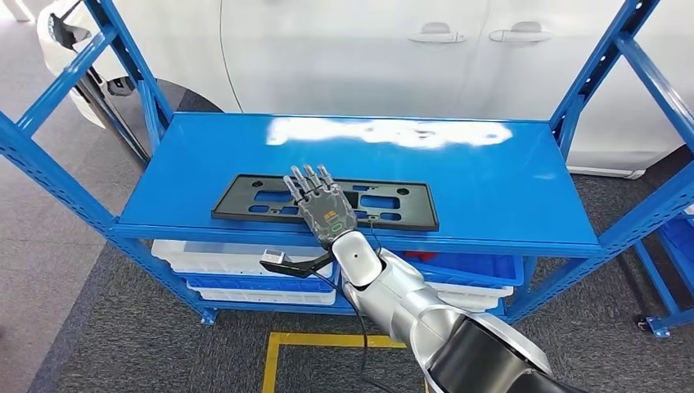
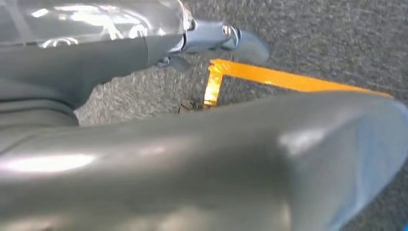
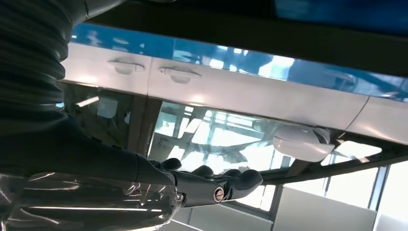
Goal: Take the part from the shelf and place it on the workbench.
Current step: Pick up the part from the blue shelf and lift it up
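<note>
Shelf of blue metal fills the middle of the head view, its top deck glossy and catching a white glare near the far edge. The part, a flat black rectangular frame with several cut-outs, lies on that deck close to the front edge, its long side running along the edge, nearer the left end than the right. The right hand rests palm down over the part's middle, fingers stretched out flat and slightly apart, pointing toward the far edge; they are not curled around anything (whether the palm actually touches the black frame cannot be told). The silver right arm comes up from the lower right. Under the top deck sit white and blue bins. Behind the shelf stands a white car with two door handles. A yellow line marks the grey floor in front.

From the left wrist, the left hand hangs over speckled grey carpet, with the same yellow line below it; its fingers are blurred and mostly hidden, so I cannot tell how they are set.

From the right wrist, the right hand shows side-on, fingers extended and nothing gripped. Beyond it are the car door with its handles and a side mirror.
</note>
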You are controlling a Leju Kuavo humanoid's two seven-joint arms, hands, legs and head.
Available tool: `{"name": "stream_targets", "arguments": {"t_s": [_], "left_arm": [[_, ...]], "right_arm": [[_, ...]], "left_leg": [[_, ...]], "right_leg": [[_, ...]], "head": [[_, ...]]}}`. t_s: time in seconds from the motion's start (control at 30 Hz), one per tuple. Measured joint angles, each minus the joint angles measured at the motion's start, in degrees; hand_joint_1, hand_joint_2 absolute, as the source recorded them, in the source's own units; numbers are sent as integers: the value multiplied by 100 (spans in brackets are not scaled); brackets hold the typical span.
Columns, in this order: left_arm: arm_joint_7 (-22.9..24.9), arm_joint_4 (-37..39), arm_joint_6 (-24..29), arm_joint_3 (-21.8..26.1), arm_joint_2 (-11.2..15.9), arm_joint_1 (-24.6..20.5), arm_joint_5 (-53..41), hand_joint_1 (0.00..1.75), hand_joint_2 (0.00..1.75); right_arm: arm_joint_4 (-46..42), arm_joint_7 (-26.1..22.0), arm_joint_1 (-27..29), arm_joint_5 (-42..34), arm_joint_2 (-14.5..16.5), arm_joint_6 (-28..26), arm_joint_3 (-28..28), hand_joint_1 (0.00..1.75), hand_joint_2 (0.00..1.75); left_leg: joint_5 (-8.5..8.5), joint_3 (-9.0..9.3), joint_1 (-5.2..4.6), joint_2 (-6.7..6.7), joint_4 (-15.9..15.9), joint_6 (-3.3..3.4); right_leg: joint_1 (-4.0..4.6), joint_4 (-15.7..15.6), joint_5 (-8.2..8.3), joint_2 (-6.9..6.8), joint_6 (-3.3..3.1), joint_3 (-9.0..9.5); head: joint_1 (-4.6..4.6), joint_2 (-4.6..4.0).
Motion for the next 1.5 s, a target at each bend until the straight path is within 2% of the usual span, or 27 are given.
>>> {"name": "stream_targets", "arguments": {"t_s": [0.1,0.17,0.2,0.27,0.3,0.33,0.37,0.43,0.5,0.57,0.67,0.7,0.77,0.83,0.87,0.9,0.93,1.0,1.1,1.17,1.23,1.3,1.33,1.37,1.4,1.43,1.5], "left_arm": [[-14,1,0,-3,0,-3,2,0,0],[-19,1,0,-5,-3,-7,3,0,0],[-22,1,0,-7,-3,-15,4,0,0],[-25,1,0,-8,-1,-33,6,0,0],[-26,1,0,-9,-1,-36,7,0,0],[-26,1,0,-9,-1,-36,8,0,0],[-26,1,-1,-10,-1,-35,8,0,0],[-26,1,-4,-11,-3,-39,9,0,0],[-31,1,-9,-13,-4,-55,10,0,0],[-43,1,-11,-16,-3,-68,12,0,0],[-69,1,-16,-22,-3,-84,15,0,0],[-76,1,-19,-24,-5,-94,15,0,0],[-82,1,-24,-26,-9,-101,14,0,0],[-87,1,-24,-26,-9,-90,14,0,0],[-93,1,-25,-26,-9,-87,15,0,0],[-103,1,-26,-26,-8,-89,16,0,0],[-115,1,-30,-26,-5,-92,18,0,0],[-151,1,-53,-25,-1,-104,21,0,0],[-242,1,-103,-13,9,-101,22,0,0],[-297,1,-118,4,13,-93,22,0,0],[-329,1,-119,16,11,-94,22,0,0],[-352,1,-117,24,13,-87,22,0,0],[-360,1,-116,28,13,-82,22,0,0],[-368,1,-115,31,12,-79,22,0,0],[-375,1,-114,34,10,-77,22,0,0],[-382,1,-114,36,8,-77,22,0,0],[-394,1,-115,39,3,-79,22,0,0]], "right_arm": [[-5,-49,1,1,3,-43,1,0,175],[-14,-62,-19,1,7,-60,2,0,175],[-17,-66,-27,1,8,-64,4,0,175],[-15,-78,-24,0,3,-67,16,0,175],[-13,-87,-11,0,-2,-65,26,0,175],[-13,-96,1,0,-7,-62,36,0,175],[-13,-104,7,1,-9,-54,48,0,175],[-13,-112,1,2,-11,-24,80,0,175],[-12,-114,-18,2,-10,22,125,0,175],[-11,-109,-23,1,-13,92,167,0,175],[-16,-82,-33,0,-12,212,213,0,175],[-17,-73,-40,0,-9,244,227,0,175],[-17,-60,-45,0,-5,314,254,0,175],[-13,-51,-34,0,-4,403,279,0,175],[-10,-47,-32,0,-4,470,291,0,175],[-6,-46,-34,1,-3,553,303,0,175],[-3,-46,-39,1,-2,666,315,0,175],[6,-44,-63,1,2,1058,353,0,175],[17,45,-153,4,27,2047,449,0,175],[17,158,-239,-11,55,2656,487,0,175],[17,263,-277,-36,66,3026,493,0,175],[19,350,-281,-63,66,3197,494,3,175],[19,386,-282,-79,65,3241,494,45,175],[20,420,-285,-96,65,3280,494,87,175],[20,452,-289,-112,65,3316,494,130,175],[20,486,-295,-128,64,3357,492,171,175],[21,551,-303,-155,66,3434,479,175,175]], "left_leg": [[-45,45,-7,-1,-113,65],[-44,90,27,3,-166,110],[-47,111,41,5,-184,130],[-69,121,38,6,-182,159],[-83,125,38,5,-175,163],[-104,136,38,3,-166,162],[-130,156,39,0,-153,155],[-200,219,42,-6,-122,125],[-261,246,27,-11,-90,73],[-288,248,17,-10,-91,8],[-393,242,32,1,9,-83],[-504,154,37,2,218,-106],[-801,-222,46,3,947,-139],[-907,-578,49,3,1503,-149],[-800,-621,48,3,1492,-137],[-592,-543,45,3,1249,-114],[-341,-385,37,3,852,-79],[-62,-62,-4,1,168,-1],[-77,66,-43,-1,-89,69],[-66,127,-8,10,-158,119],[-50,188,26,19,-225,165],[-56,199,25,18,-232,184],[-60,203,25,18,-230,185],[-66,210,26,17,-227,182],[-74,221,28,14,-221,173],[-84,234,29,9,-213,159],[-114,244,14,0,-181,111]], "right_leg": [[9,-6,-34,-5,86,-11],[16,172,-157,-16,149,-78],[12,430,-286,-21,176,-206],[-8,1180,-584,-24,209,-623],[-21,1501,-655,-25,219,-830],[-33,1629,-608,-26,226,-951],[-46,1536,-447,-27,228,-961],[-63,837,36,-33,216,-709],[-50,243,259,-36,185,-457],[-21,111,231,-23,123,-404],[-43,58,216,-18,6,-332],[-54,37,207,-24,-26,-293],[-38,31,174,-31,-73,-246],[-10,37,140,-21,-97,-218],[3,42,120,-13,-100,-197],[13,46,95,-5,-98,-165],[22,49,66,-1,-93,-123],[41,48,21,3,-64,-68],[42,25,4,7,3,-59],[43,76,-65,1,61,-42],[34,521,-326,-9,115,-226],[2,1312,-656,-13,156,-636],[-18,1590,-716,-17,174,-798],[-36,1669,-667,-20,188,-863],[-53,1497,-506,-24,196,-802],[-68,1116,-279,-30,194,-631],[-72,321,48,-36,167,-273]], "head": [[-1,1],[0,1],[1,1],[1,1],[1,1],[1,1],[1,1],[1,1],[1,1],[0,1],[0,1],[-1,1],[-1,1],[-1,1],[-1,1],[-1,1],[-1,1],[-1,1],[-1,1],[-1,1],[0,0],[1,0],[1,1],[1,1],[1,1],[1,1],[1,0]]}}
